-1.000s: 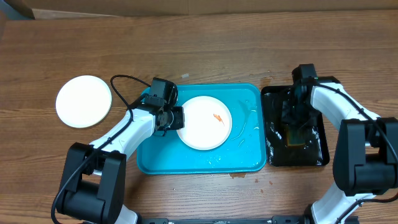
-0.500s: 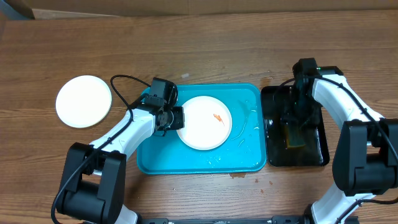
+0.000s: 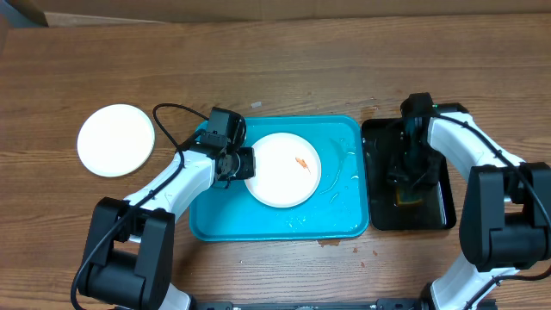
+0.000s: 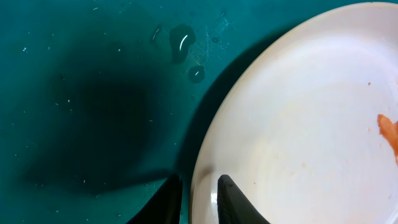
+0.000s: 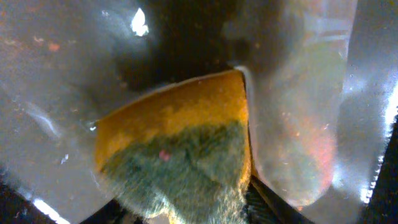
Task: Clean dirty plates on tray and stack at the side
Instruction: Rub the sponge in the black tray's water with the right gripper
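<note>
- Speckled plate [image 3: 284,170] is being pinched at its rim by the left gripper [image 3: 248,164] inside the turquoise tray [image 3: 258,226], seemingly for steadying.
- Sponge [image 5: 180,143] is being clamped by the right gripper [image 3: 406,175] in the black tray [image 3: 441,215], probably for wetting.

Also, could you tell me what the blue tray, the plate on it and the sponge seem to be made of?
The tray looks like glossy plastic: water beads on its turquoise surface. The plate is smooth, satin white, ceramic or melamine; I cannot tell which. The sponge looks like yellow foam with a fibrous green scouring face.
</note>
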Controlling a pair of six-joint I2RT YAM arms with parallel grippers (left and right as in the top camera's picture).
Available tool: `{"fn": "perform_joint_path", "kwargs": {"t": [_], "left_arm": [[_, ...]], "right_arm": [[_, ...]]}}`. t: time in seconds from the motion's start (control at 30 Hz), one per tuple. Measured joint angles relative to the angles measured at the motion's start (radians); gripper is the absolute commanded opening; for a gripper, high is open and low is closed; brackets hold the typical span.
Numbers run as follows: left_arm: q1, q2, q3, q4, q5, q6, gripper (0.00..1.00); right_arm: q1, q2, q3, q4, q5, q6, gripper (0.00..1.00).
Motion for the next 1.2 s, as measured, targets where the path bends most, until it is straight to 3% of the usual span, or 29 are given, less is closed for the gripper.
{"fn": "perform_joint_path", "kwargs": {"t": [0.07, 0.13, 0.23, 0.37, 0.43, 0.53, 0.63, 0.73, 0.9, 1.2], "left_arm": [[0.0, 0.0, 0.0, 0.0, 0.0, 0.0, 0.22], [0.0, 0.0, 0.0, 0.0, 0.0, 0.0, 0.23], [0.0, 0.0, 0.0, 0.0, 0.0, 0.0, 0.24], [0.0, 0.0, 0.0, 0.0, 0.0, 0.0, 0.27], [0.0, 0.0, 0.0, 0.0, 0.0, 0.0, 0.28], [0.0, 0.0, 0.0, 0.001, 0.0, 0.0, 0.26], [0.0, 0.0, 0.0, 0.001, 0.0, 0.0, 0.17], [0.0, 0.0, 0.0, 0.001, 0.0, 0.004, 0.11], [0.0, 0.0, 0.0, 0.0, 0.0, 0.003, 0.15], [0.0, 0.0, 0.0, -0.051, 0.0, 0.003, 0.14]], "right_arm": [[0.0, 0.0, -0.01, 0.013, 0.0, -0.001, 0.18], [0.0, 0.0, -0.012, 0.018, 0.001, 0.01, 0.09], [0.0, 0.0, -0.012, 0.032, 0.0, 0.014, 0.09], [0.0, 0.0, -0.002, 0.036, -0.002, 0.021, 0.27], [0.001, 0.0, 0.015, 0.042, -0.001, 0.011, 0.28], [0.001, 0.0, 0.025, 0.043, -0.001, 0.012, 0.22], [0.001, 0.0, 0.025, 0.049, -0.002, 0.011, 0.21], [0.001, 0.0, 0.025, 0.053, -0.001, 0.011, 0.06], [0.001, 0.0, 0.026, 0.05, -0.002, 0.011, 0.05], [0.001, 0.0, 0.026, 0.072, -0.002, 0.011, 0.04]]}}
